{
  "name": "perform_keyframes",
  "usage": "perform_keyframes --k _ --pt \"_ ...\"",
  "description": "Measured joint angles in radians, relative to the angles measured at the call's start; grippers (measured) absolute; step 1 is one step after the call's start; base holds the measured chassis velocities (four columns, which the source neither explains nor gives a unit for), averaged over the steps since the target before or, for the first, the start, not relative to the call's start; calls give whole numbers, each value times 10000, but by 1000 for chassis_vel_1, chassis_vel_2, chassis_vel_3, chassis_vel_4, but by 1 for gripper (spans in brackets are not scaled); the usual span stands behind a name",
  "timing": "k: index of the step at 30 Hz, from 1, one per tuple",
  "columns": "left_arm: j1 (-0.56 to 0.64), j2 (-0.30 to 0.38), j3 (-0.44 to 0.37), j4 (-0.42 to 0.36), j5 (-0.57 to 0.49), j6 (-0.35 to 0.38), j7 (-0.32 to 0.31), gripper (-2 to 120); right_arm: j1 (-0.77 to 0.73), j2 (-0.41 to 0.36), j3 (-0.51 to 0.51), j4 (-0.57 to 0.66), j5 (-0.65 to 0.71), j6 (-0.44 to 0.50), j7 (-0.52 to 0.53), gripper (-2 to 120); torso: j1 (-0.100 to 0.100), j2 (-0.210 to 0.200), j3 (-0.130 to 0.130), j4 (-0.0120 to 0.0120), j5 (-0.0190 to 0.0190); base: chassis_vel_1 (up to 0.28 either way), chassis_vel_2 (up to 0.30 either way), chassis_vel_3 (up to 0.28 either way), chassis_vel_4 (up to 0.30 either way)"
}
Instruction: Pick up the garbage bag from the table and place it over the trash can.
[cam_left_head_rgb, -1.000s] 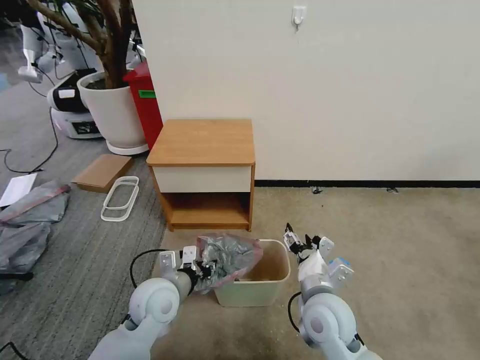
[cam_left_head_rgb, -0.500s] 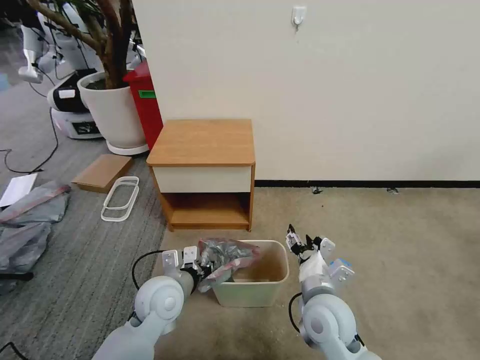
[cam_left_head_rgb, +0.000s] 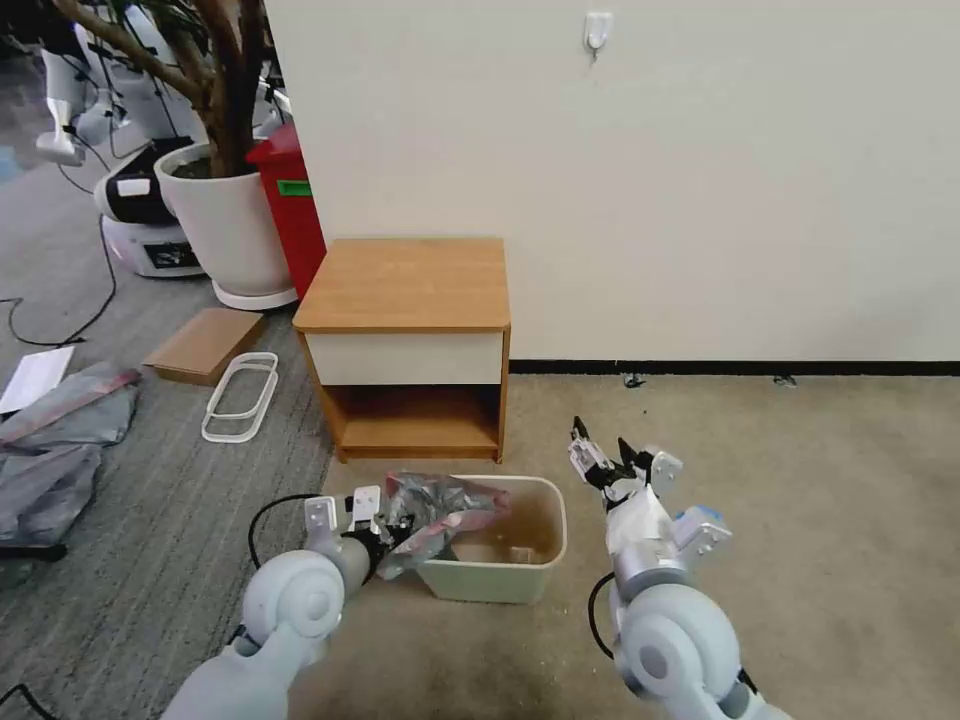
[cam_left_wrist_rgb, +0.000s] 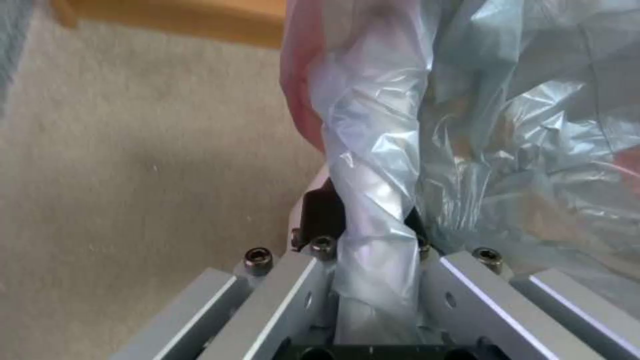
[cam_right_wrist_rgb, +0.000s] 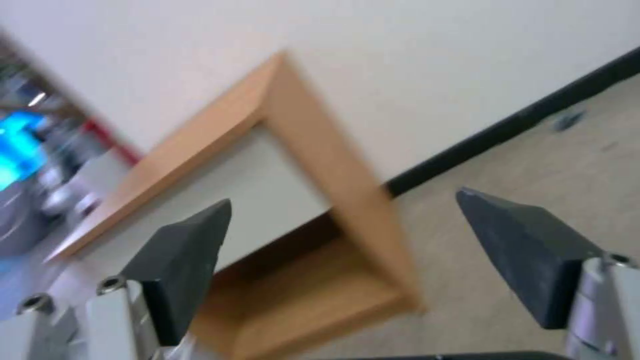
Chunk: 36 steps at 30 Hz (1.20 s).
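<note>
While the left gripper (cam_left_head_rgb: 392, 528) keeps pinching the bag (cam_left_head_rgb: 437, 505), that bag has sunk lower over the can's (cam_left_head_rgb: 520, 577) left rim — not yet spread; the right gripper (cam_left_head_rgb: 603, 461), jaws apart, has lifted off the far-right corner.

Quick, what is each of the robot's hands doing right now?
Left hand: closed on the crinkly translucent grey plastic garbage bag, at the cream rectangular trash can's left rim.
Right hand: open, empty, raised right of the can.
</note>
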Motion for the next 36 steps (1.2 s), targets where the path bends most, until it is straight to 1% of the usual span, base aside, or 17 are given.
perform_keyframes --k 1,3,4,7,8,9,11,13,15,18,19,22,26,30,32,33,36 --pt "54 53 -101 -36 295 0 320 3 11 -320 -31 464 747 -672 107 90 0 0 0 0 1 0 0 0 0" --pt "129 126 -185 -85 664 0 674 3 142 -713 2 1072 2247 -1813 436 90 0 0 0 -1 1 0 0 0 0" --pt "129 126 -185 -85 664 0 674 3 142 -713 2 1072 2247 -1813 436 90 0 0 0 -1 1 0 0 0 0" --pt "231 205 -248 -149 1113 -163 1136 3 640 -1179 205 1757 5194 -3492 1352 89 0 0 -1 0 -1 0 0 0 0" --pt "266 219 -258 -173 1244 -257 1285 3 806 -1268 180 1766 5786 -3810 1599 89 0 0 0 1 0 0 0 0 0" --pt "266 219 -258 -173 1244 -257 1285 3 806 -1268 180 1766 5786 -3810 1599 89 0 0 0 1 0 0 0 0 0" --pt "312 227 -278 -234 1463 -378 1488 3 1069 -1383 -64 1585 6301 -4056 1798 89 0 0 0 0 -1 0 0 0 0" --pt "366 237 -281 -285 1645 -471 1607 3 1317 -1379 -433 1186 6436 -4132 1896 89 0 0 -1 0 0 0 0 0 0" --pt "389 240 -281 -301 1718 -511 1650 3 1403 -1355 -550 1045 6424 -4135 1904 89 1 -1 0 0 0 0 0 0 0" --pt "465 250 -286 -378 1885 -594 1737 3 1901 -1111 -1020 250 6124 -4063 1915 89 0 0 0 1 0 0 0 0 0" --pt "465 250 -286 -378 1885 -594 1737 3 1901 -1111 -1020 250 6124 -4063 1915 89 0 0 0 1 0 0 0 0 0" --pt "526 261 -287 -448 1981 -640 1749 3 2310 -879 -1366 -387 5872 -3916 1932 89 0 -1 0 0 -1 0 0 0 0" --pt "564 255 -281 -508 2037 -685 1760 3 2531 -716 -1720 -858 5402 -3861 1955 89 0 -2 0 0 -1 0 0 0 0" --pt "587 267 -260 -583 2040 -700 1771 3 2730 -681 -2020 -1274 4950 -3778 1901 89 0 -2 0 0 -1 0 0 0 0" --pt "587 267 -260 -583 2040 -700 1771 3 2730 -681 -2020 -1274 4950 -3778 1901 89 0 -2 0 0 -1 0 0 0 0" --pt "595 269 -232 -613 2041 -704 1774 3 2861 -664 -2167 -1526 4750 -3730 1857 89 1 -2 0 0 -1 0 0 0 0" --pt "615 268 -207 -633 2041 -707 1778 3 2948 -659 -2281 -1735 4385 -3695 1771 89 0 -2 0 0 0 0 0 0 0"
